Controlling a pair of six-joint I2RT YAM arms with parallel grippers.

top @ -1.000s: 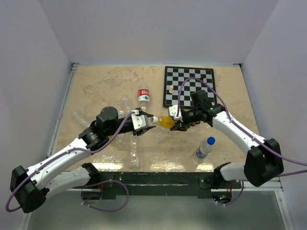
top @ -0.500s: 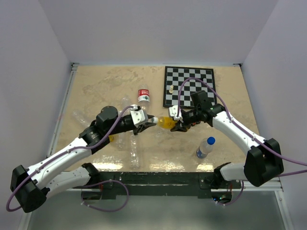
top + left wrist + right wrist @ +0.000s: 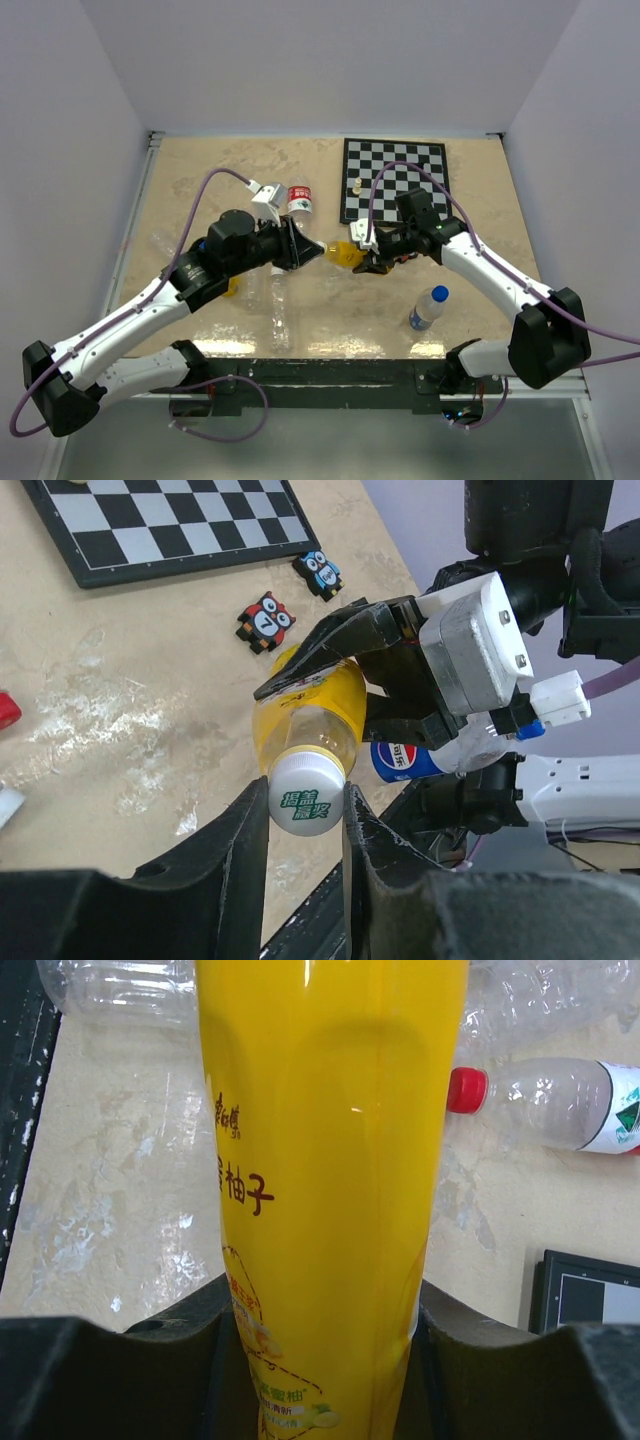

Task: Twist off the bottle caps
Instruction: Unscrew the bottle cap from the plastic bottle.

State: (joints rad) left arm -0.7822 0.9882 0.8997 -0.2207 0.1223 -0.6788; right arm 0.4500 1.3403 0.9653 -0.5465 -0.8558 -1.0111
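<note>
**Top view.** The right gripper (image 3: 362, 258) is clamped on an orange bottle (image 3: 345, 255). It holds the bottle sideways over the middle of the table (image 3: 200, 180), with the neck turned toward the other arm. The left gripper (image 3: 312, 250) meets it at that neck end, so I read it as one arm bracing while the other twists. Well apart, near the right arm's base, is a blue-capped bottle (image 3: 425, 312) with its blue cap (image 3: 439, 293) on. A red-labelled bottle (image 3: 299, 199) lies beside the chessboard (image 3: 395, 180), and crushed clear bottles (image 3: 280, 310) lie under the left arm.

**Left wrist.** The white cap (image 3: 306, 796), printed in green, faces the camera end-on. The two black fingers (image 3: 245, 830) press its rim from either side, so this claw is closed on the cap itself. The end-on line suits a wrist roll. The cap looks seated on the neck, so I judge the unscrewing unfinished. Farther along, the right gripper's jaws wrap the yellow body. Two owl tokens (image 3: 265, 622) lie on the table beyond it.

**Right wrist.** The bottle's body fills the view and runs away from the camera. This gripper's own fingers (image 3: 180, 1330) bear on both flanks — a grip on the body that leaves the neck free for the partner. I cannot see the cap from here.
</note>
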